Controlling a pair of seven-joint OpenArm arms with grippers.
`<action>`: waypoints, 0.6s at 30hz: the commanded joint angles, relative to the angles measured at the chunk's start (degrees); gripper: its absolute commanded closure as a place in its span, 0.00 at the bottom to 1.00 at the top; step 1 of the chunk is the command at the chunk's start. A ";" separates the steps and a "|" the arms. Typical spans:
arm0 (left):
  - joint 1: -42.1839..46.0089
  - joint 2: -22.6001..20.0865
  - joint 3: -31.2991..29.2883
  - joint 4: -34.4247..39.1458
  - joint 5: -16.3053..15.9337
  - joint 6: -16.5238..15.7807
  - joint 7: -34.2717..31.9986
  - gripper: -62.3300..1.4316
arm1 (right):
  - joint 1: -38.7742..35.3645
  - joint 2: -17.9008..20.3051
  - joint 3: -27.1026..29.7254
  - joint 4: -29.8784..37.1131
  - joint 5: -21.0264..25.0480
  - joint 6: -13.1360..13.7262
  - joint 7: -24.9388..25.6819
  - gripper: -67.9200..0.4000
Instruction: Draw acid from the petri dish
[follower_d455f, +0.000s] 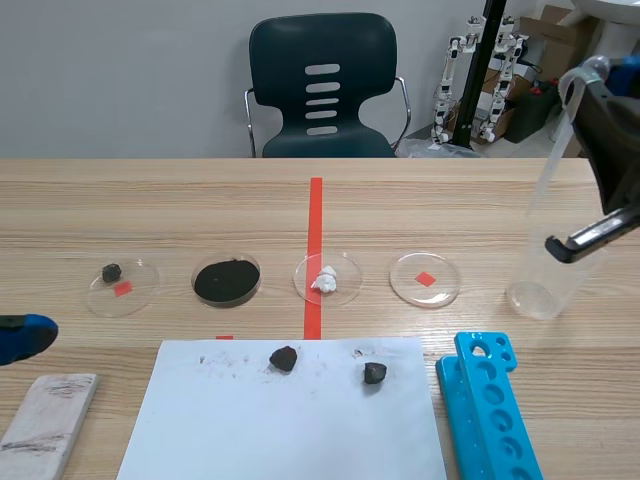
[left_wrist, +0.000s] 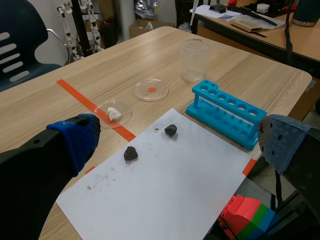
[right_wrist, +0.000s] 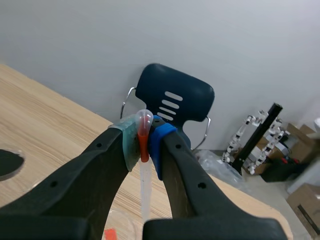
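Four petri dishes stand in a row across the table: one with a dark lump (follower_d455f: 122, 285), one filled black (follower_d455f: 227, 280), one with a white lump (follower_d455f: 327, 278) and a clear one (follower_d455f: 425, 278) over a red mark. High at the right, my right gripper (follower_d455f: 603, 78) is shut on a clear plastic pipette (follower_d455f: 556, 150), whose stem slants down above a clear beaker (follower_d455f: 540, 290). In the right wrist view the pipette (right_wrist: 145, 190) is pinched between the pads of that gripper (right_wrist: 144, 131). My left gripper (left_wrist: 180, 145) stands open and holds nothing, well above the table's left edge (follower_d455f: 20, 335).
A white paper sheet (follower_d455f: 285, 420) at the front carries two dark stones (follower_d455f: 283, 358) (follower_d455f: 374, 373). A blue test-tube rack (follower_d455f: 490, 410) lies right of it, and a whitish block (follower_d455f: 45, 425) sits at the front left. A dark chair (follower_d455f: 322, 90) stands behind the table.
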 joint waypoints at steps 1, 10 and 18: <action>-0.15 0.09 -0.33 0.39 -0.61 0.11 -1.01 0.00 | 2.38 0.11 -0.83 -1.99 0.59 -0.15 0.79 0.98; -0.15 0.09 -0.33 0.39 -0.61 0.11 -1.01 0.00 | 14.21 0.11 -5.70 -13.68 0.57 -0.11 0.61 0.98; -0.15 0.09 -0.33 0.39 -0.61 0.11 -1.01 0.00 | 21.79 -0.04 -11.04 -22.18 0.15 0.79 0.81 0.98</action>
